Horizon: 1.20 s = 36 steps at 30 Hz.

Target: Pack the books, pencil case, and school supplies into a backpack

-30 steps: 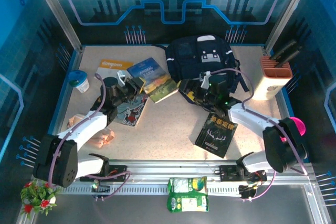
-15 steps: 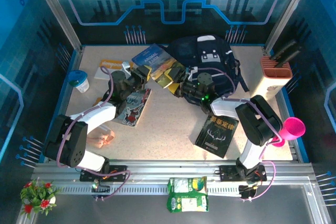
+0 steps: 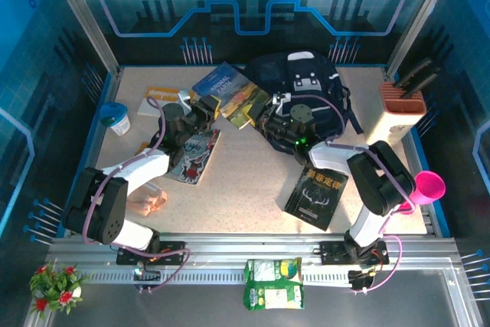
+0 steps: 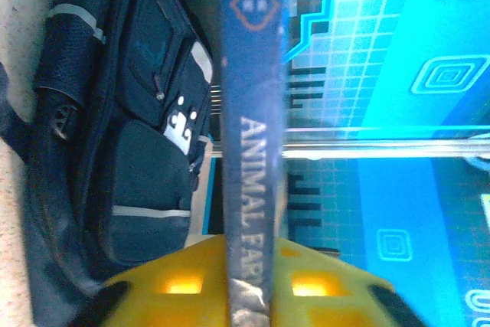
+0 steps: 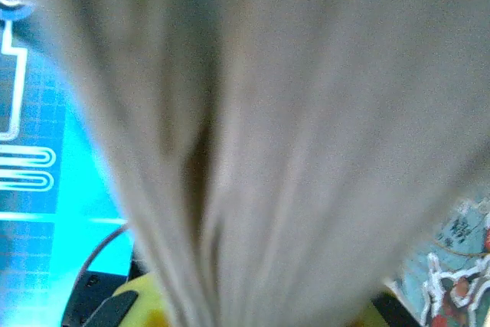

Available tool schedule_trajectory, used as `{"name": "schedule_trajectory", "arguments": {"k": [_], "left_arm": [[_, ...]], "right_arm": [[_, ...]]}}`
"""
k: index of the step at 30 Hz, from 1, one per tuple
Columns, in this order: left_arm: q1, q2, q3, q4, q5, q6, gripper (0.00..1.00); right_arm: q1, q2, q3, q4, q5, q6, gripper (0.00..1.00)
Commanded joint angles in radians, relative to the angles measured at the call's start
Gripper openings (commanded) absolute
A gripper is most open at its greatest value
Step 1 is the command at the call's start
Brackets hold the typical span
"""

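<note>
The blue-green "Animal Farm" book (image 3: pixel 230 93) is lifted off the table just left of the navy backpack (image 3: pixel 306 82), held from both sides. My left gripper (image 3: pixel 205 106) is shut on its spine (image 4: pixel 253 151), whose title runs up between the yellow fingers (image 4: pixel 321 281). My right gripper (image 3: pixel 262 122) is shut on the opposite edge, where blurred pale pages (image 5: pixel 291 135) fan out over it. The backpack (image 4: pixel 130 151) lies behind the spine in the left wrist view. A black book (image 3: pixel 316 189) lies right of centre. The grey book (image 3: pixel 191 157) lies under my left arm.
An orange-and-white book (image 3: pixel 157 97) and a blue-lidded cup (image 3: pixel 115 118) sit at the back left. A knife block (image 3: pixel 400 112) stands at the right edge and a pink cup (image 3: pixel 429 186) near my right arm. Pink items (image 3: pixel 149 203) lie front left; a green packet (image 3: pixel 273 282) rests on the front rail.
The left gripper has lifted the Animal Farm book off the table and carried it toward the backpack. My right arm swung left, and its gripper went from open to shut on the book's free edge.
</note>
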Motion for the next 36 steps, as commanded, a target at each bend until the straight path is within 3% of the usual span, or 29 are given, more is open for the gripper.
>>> {"name": "schedule_trajectory", "arguments": {"k": [1, 3, 6, 13, 21, 29, 36], "left_arm": [[-0.002, -0.063, -0.004, 0.010, -0.026, 0.063, 0.42], [-0.002, -0.070, 0.001, -0.064, -0.028, 0.118, 0.58], [-0.004, -0.057, 0.026, -0.185, -0.021, 0.200, 0.71], [-0.030, 0.097, 0.177, -0.397, 0.088, 0.350, 0.76], [-0.119, 0.387, 0.487, -0.576, 0.208, 0.446, 0.64], [-0.184, 0.612, 0.796, -0.826, 0.129, 0.535, 0.47], [-0.188, 0.755, 0.979, -0.939, 0.092, 0.549, 0.44]], "right_arm": [[-0.020, -0.100, 0.000, -0.148, 0.055, -0.181, 0.07], [-0.035, -0.166, -0.006, -0.270, 0.086, -0.270, 0.06], [-0.073, -0.258, -0.026, -0.423, 0.123, -0.374, 0.04], [-0.192, -0.473, -0.088, -0.723, 0.232, -0.552, 0.01], [-0.353, -0.673, -0.138, -0.973, 0.296, -0.624, 0.00], [-0.451, -0.773, -0.162, -1.097, 0.261, -0.645, 0.00], [-0.477, -0.790, -0.173, -1.135, 0.234, -0.646, 0.00]]}}
